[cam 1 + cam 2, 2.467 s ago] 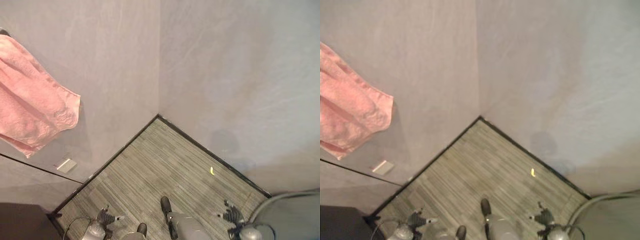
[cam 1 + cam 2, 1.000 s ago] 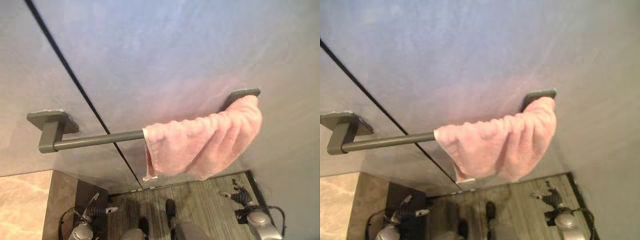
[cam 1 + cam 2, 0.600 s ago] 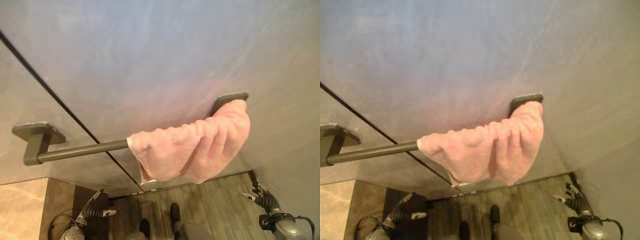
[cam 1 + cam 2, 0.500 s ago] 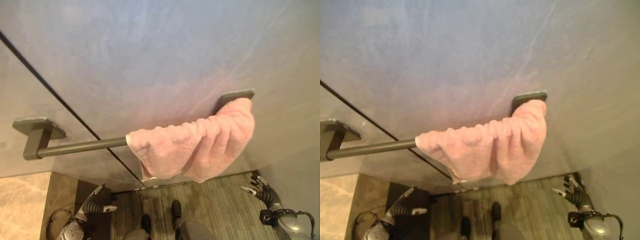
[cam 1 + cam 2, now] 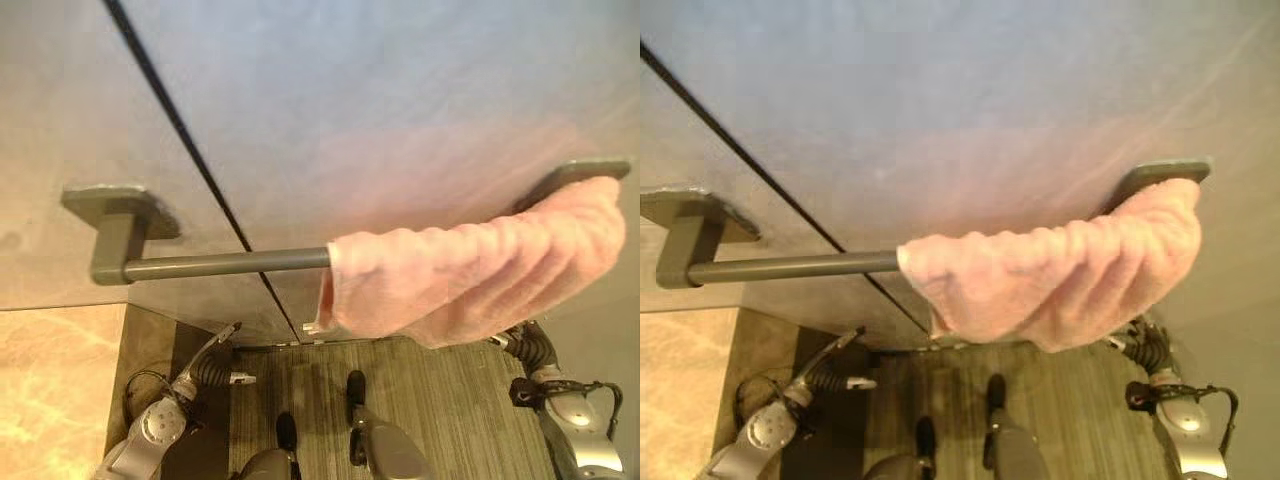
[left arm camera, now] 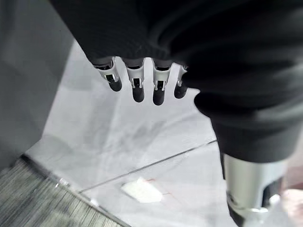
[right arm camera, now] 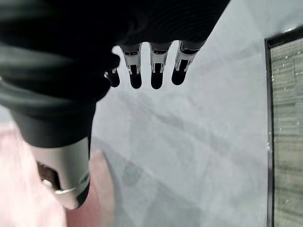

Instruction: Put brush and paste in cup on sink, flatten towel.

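Both my left hand (image 5: 222, 368) and right hand (image 5: 1137, 345) hang open and empty. The bunched towel (image 5: 480, 270) sits above them on the rail (image 5: 225, 264). I judge a one-sided tug could drag it off.

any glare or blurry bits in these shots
Left eye view: a soft pink tint on the wall above the towel, no hard glare. Right wrist view: towel close and out of focus. Left wrist view: left hand reads sharp.

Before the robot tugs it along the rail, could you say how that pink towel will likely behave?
The pink towel sags in bunched folds, so it is probably floppy and light. Draped over the smooth rail, it should slide sideways, though uneven pulling might drag it off.
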Robot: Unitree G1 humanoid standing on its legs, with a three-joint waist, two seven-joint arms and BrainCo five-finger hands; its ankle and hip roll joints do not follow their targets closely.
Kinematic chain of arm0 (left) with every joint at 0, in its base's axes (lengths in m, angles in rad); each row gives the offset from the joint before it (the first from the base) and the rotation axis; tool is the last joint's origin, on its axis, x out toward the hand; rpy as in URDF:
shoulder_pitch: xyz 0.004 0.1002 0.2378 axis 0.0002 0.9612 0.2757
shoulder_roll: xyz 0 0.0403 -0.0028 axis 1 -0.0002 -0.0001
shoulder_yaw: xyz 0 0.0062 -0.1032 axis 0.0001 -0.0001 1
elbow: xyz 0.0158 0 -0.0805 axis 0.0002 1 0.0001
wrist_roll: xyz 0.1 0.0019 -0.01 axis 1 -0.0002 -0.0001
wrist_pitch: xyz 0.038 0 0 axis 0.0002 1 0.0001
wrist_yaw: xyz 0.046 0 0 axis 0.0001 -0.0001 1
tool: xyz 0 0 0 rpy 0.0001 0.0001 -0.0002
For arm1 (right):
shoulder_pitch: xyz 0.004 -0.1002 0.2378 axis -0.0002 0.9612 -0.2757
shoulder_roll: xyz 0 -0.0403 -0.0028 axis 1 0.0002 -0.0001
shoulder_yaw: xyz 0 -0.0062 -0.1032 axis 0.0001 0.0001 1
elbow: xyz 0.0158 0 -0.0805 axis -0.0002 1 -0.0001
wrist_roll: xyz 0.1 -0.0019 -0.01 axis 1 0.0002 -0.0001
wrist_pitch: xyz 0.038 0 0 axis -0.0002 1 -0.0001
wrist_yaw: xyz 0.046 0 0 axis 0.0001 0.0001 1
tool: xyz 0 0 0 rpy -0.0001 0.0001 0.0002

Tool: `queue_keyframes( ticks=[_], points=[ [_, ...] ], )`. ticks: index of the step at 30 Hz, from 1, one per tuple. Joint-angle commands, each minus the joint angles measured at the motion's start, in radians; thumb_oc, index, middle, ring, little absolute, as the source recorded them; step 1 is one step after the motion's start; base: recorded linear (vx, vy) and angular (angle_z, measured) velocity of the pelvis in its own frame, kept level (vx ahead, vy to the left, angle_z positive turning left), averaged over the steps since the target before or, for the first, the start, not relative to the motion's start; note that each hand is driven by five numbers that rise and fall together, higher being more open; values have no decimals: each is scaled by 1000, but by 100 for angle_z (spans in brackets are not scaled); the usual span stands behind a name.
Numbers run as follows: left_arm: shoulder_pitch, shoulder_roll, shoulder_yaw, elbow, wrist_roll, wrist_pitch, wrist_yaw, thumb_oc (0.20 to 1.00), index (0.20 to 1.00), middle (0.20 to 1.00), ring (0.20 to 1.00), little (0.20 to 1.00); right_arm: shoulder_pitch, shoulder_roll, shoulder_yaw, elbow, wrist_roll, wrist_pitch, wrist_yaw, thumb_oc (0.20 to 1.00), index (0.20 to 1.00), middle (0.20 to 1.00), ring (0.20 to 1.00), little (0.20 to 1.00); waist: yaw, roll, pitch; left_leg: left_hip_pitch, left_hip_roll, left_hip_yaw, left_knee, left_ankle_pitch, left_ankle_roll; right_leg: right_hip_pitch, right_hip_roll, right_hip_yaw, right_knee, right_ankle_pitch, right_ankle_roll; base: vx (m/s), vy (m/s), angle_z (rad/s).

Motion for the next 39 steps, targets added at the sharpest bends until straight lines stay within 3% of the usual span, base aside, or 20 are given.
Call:
queue_keyframes(
  ticks=[1, 2, 6, 9, 14, 24, 29, 34, 36, 39],
  points=[
    [-8, 99, 21, -10, 5, -55, 19, 1000, 1000, 1000, 1000, 1000, -38, 3, 9, -18, -38, -42, -38, 1000, 1000, 1000, 1000, 1000, -18, -24, -59, -71, -30, -60, 98, -21, 2, -20, 10, 217, 140, -127, 122, -82, 59, -7],
    [-16, 108, 20, -11, -5, -59, 18, 1000, 1000, 1000, 1000, 1000, -30, 10, 9, -18, -46, -40, -35, 1000, 1000, 1000, 1000, 1000, -17, -23, -60, -72, -29, -65, 95, -19, 8, -31, 24, 279, 164, -134, 126, -82, 19, -3],
    [27, 124, 72, -67, -48, -54, 29, 1000, 1000, 1000, 1000, 1000, -66, -6, 24, -35, -76, -33, -39, 1000, 1000, 1000, 1000, 1000, 42, -24, -70, -78, 4, -3, 89, -4, 8, 22, -42, 58, 199, -179, 109, -96, -20, -29],
    [56, 132, 86, -69, -75, -62, 17, 1000, 1000, 1000, 1000, 1000, -61, -26, 21, -24, -55, -32, -17, 1000, 1000, 1000, 1000, 1000, 54, -42, -101, -79, 2, -7, 96, -3, 0, 68, -41, 109, 182, -190, 126, -40, -81, -41],
    [79, 125, 123, -75, -107, -57, 5, 1000, 1000, 1000, 1000, 1000, -67, -82, 27, -48, -17, -36, 17, 1000, 1000, 1000, 1000, 1000, 65, -61, -112, -68, 34, 13, 96, 11, -23, 96, -29, 91, 146, -206, 116, -22, -133, -3],
    [73, 97, 101, -132, -181, -61, -67, 1000, 1000, 1000, 1000, 1000, -85, -145, 15, -107, 170, -49, 104, 1000, 1000, 1000, 1000, 1000, 67, -49, -116, -59, 68, -29, 76, 55, -59, 148, 6, 44, 84, -222, 82, -35, -124, 14],
    [45, 77, 81, -189, -283, -63, -118, 1000, 1000, 1000, 1000, 1000, -163, -198, 97, -115, 255, -29, 175, 1000, 1000, 1000, 1000, 1000, 83, -40, -125, -49, 77, -36, 76, 65, -73, 200, 12, 32, 16, -210, 72, -26, -39, 2],
    [1, 73, 53, -213, -327, -62, -139, 1000, 1000, 1000, 1000, 1000, -246, -221, 193, -108, 301, -10, 224, 1000, 1000, 1000, 1000, 1000, 88, -38, -128, -35, 80, -35, 82, 62, -76, 221, 15, 28, 17, -214, 64, -1, -4, -1],
    [-53, 59, 3, -212, -351, -57, -149, 1000, 1000, 1000, 1000, 1000, -345, -235, 298, -101, 302, 14, 254, 1000, 1000, 1000, 1000, 1000, 94, -41, -136, -14, 84, -38, 87, 55, -77, 236, 19, 30, 26, -223, 56, 0, 0, 0],
    [-65, 54, -6, -207, -354, -54, -152, 1000, 1000, 1000, 1000, 1000, -369, -239, 319, -99, 302, 18, 257, 1000, 1000, 1000, 1000, 1000, 94, -41, -137, -9, 84, -38, 87, 53, -77, 242, 21, 30, 27, -225, 54, 0, 0, 0]
  ],
)
